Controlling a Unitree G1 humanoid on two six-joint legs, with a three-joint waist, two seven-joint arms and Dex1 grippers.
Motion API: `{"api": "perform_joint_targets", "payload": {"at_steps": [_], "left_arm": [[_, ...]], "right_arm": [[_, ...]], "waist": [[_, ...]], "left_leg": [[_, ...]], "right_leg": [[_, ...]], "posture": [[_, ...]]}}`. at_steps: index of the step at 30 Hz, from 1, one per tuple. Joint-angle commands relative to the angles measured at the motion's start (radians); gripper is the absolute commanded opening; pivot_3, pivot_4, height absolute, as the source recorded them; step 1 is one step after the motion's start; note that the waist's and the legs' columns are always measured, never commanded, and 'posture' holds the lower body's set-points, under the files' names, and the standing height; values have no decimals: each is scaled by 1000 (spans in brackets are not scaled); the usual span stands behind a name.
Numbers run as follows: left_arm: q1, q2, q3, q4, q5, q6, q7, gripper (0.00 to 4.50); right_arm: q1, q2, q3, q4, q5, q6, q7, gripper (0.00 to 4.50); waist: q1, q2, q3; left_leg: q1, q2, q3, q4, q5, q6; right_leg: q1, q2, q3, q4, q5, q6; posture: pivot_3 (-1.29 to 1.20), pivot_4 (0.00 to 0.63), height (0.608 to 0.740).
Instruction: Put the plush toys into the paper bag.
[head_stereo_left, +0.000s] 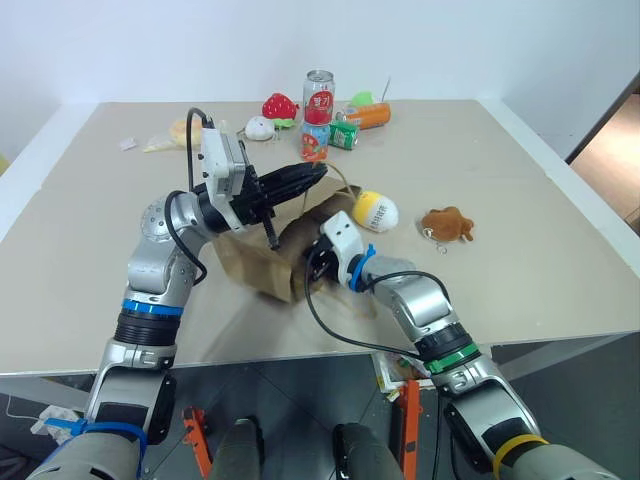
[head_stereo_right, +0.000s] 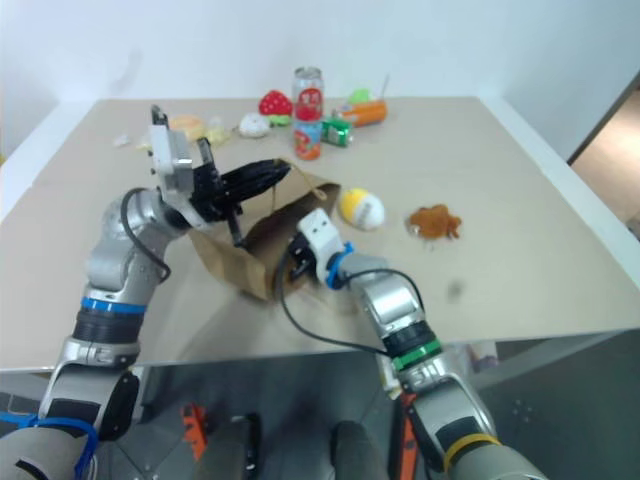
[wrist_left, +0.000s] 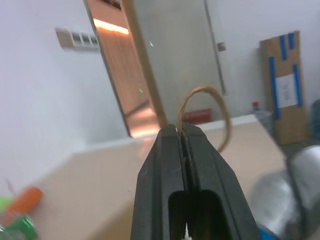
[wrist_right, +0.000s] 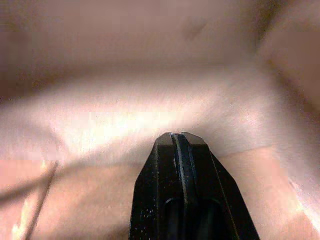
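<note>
Left wrist view: left gripper (wrist_left: 181, 131) pinched shut on paper bag (head_stereo_left: 262, 262) handle (wrist_left: 202, 107). Right wrist view: right gripper (wrist_right: 178, 136) closed, empty, inside bag.

The right tool (head_stereo_left: 312, 268) is hidden inside the paper bag (head_stereo_left: 262, 262); can (head_stereo_left: 319, 97) labels are too small to read.
</note>
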Motion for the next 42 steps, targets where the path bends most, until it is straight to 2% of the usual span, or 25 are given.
{"api": "perform_joint_targets", "payload": {"at_steps": [1, 10, 15, 23, 28, 30, 33, 35, 38, 40, 41, 42], "left_arm": [[-39, -23, -4, -30, 78, -209, 11, 0], [-42, -31, -9, 11, 129, -371, 18, 0], [-13, -20, -26, 74, 137, -412, -1, 0], [15, -12, -42, 140, 126, -465, -33, 0], [14, -22, -47, 146, 106, -466, -38, 0], [17, -23, -50, 141, 100, -464, -44, 0], [22, -24, -54, 135, 94, -462, -50, 0], [27, -24, -56, 128, 90, -460, -51, 0], [35, -23, -57, 120, 87, -461, -56, 0], [37, -21, -57, 118, 85, -462, -57, 0], [37, -21, -57, 118, 85, -462, -57, 0], [37, -21, -57, 118, 85, -463, -57, 0]], "right_arm": [[-11, 8, -9, -11, -5, 64, 21, 78], [-12, 14, -14, -6, -19, 91, 33, 78], [-18, 43, -126, -53, 51, 87, 39, 78], [112, -79, -275, -423, 301, 218, 214, 78], [212, -169, -409, -557, 378, 230, 217, 78], [219, -188, -500, -569, 395, 198, 190, 78], [139, -231, -683, -439, 364, 146, 41, 78], [118, -284, -725, -352, 312, 107, -3, 653], [135, -349, -693, -286, 250, 54, 7, 1513], [143, -372, -662, -239, 218, 12, 21, 2331], [145, -380, -649, -210, 202, -7, 28, 2890], [146, -385, -634, -187, 188, -20, 33, 3188]], "waist": [[0, 0, 0], [0, 0, 0], [0, 0, 0], [4, 0, 0], [3, 0, 0], [3, 0, 0], [3, 0, 0], [2, 0, 0], [5, 1, 0], [0, 1, 0], [-2, 1, 0], [-5, 1, 0]], "left_leg": [[0, 0, 0, 0, 0, 0], [1, 0, 0, 0, 0, 0], [0, 0, 0, 0, 0, 0], [-1, 0, 0, 0, 0, 0], [0, 0, 0, 0, 0, 0], [0, 0, 0, 0, 0, 0], [0, 0, 0, 0, 0, 0], [0, 0, 0, 0, 0, 0], [0, -1, 1, 0, 0, 0], [0, -1, 1, -1, 0, 0], [0, -1, 2, -1, 0, 0], [1, -1, 2, -1, 0, 1]], "right_leg": [[0, 0, 0, 0, 0, 0], [1, 0, 0, 0, 0, 0], [1, 0, 0, 0, 0, 0], [0, 0, 0, 0, -1, 1], [0, 0, 0, 0, -1, 1], [0, 0, 0, 0, -1, 0], [1, -1, 0, 0, 0, 0], [1, -1, 0, 0, 0, 0], [1, -2, 0, -1, 1, -1], [1, -2, 0, -2, -1, 0], [0, -1, 1, -2, -1, 0], [0, -1, 1, -2, -1, 0]], "posture": [[0, 150, 740], [0, 150, 740], [0, 150, 740], [0, 150, 740], [0, 150, 740], [0, 150, 740], [0, 150, 740], [0, 150, 740], [0, 150, 740], [0, 150, 740], [0, 150, 740], [0, 150, 740]]}}
